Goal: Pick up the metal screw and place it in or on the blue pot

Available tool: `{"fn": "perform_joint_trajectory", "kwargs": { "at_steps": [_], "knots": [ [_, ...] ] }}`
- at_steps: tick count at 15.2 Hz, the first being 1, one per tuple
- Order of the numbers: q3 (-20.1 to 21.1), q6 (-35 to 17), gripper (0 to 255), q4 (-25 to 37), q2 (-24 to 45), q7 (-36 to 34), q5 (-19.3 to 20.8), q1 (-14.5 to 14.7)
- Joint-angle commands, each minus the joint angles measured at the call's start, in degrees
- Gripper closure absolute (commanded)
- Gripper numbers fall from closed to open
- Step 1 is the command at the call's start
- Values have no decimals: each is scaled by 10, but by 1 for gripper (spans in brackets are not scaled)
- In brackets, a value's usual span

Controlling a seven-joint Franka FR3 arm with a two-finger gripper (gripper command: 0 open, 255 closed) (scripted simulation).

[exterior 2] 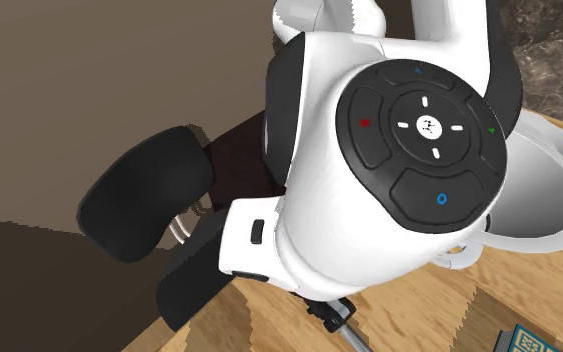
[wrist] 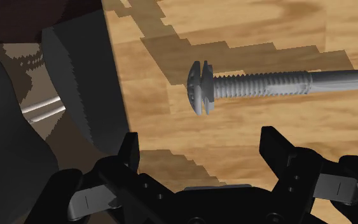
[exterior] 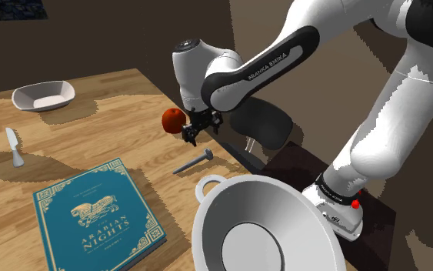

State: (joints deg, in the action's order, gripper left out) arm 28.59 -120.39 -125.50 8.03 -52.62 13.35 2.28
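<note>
In the shoulder view the white arm (exterior: 261,69) bends down toward the wooden tabletop (exterior: 91,146) at its edge nearest the stand (exterior: 291,163), and the black gripper (exterior: 191,134) hangs just above the wood there. A grey metal screw (exterior: 193,162) lies flat near that same edge, just beside the gripper, with a red fruit (exterior: 173,119) close behind the gripper. The pot (exterior: 211,231) — drawn white-grey, with a loop handle — takes up the tabletop's near corner by the stand, near the screw but apart from it. A teal book (exterior: 99,213) titled Arabian Nights lies by the near edge; a knife (exterior: 13,145) and a white bowl (exterior: 44,95) sit toward the far corner. In the second exterior view the hand's round button panel looms close, a bit of the screw shows on the wood beneath it, and the pot's rim curves to that view's right. In the wrist view the two fingers stand spread wide, clasping nothing — the screw lies on the wood beyond their tips, slotted head toward the tabletop's edge.
</note>
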Motion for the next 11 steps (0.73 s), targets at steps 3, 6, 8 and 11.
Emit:
{"fn": "perform_joint_trajectory", "kwargs": {
  "at_steps": [3, 6, 8, 11],
  "knots": [
    [-5, -29, 0, -12, 22, -15, 18, 1],
    [-8, -47, 0, -22, 32, -21, 28, 1],
    [-8, -47, 0, -22, 32, -21, 28, 1],
    [-8, -47, 0, -22, 32, -21, 28, 1]
  ]
}}
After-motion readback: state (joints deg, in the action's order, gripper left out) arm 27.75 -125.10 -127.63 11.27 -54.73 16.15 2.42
